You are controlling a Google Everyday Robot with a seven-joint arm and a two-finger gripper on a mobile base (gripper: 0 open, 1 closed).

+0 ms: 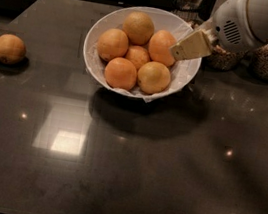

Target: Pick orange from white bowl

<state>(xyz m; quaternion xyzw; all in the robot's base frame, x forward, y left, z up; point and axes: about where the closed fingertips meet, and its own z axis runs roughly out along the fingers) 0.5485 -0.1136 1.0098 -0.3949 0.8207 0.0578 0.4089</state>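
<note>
Pale yellowish dimpled orange (153,77) is seen front-right inside the wide white paper-lined bowl (91,56). The white, beige-tipped gripper (182,50) is held above the bowl's right rim; its opening cannot be told.

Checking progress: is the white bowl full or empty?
Full: six oranges sit piled in the white bowl. The pincer hovers over its right rim, close beside the oranges.

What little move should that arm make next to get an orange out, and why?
Probably ease the gripper down and inward toward the paler orange at the front right. The gripper hangs at the right rim of the white bowl, beside the pile, with no fruit in it yet.
</note>
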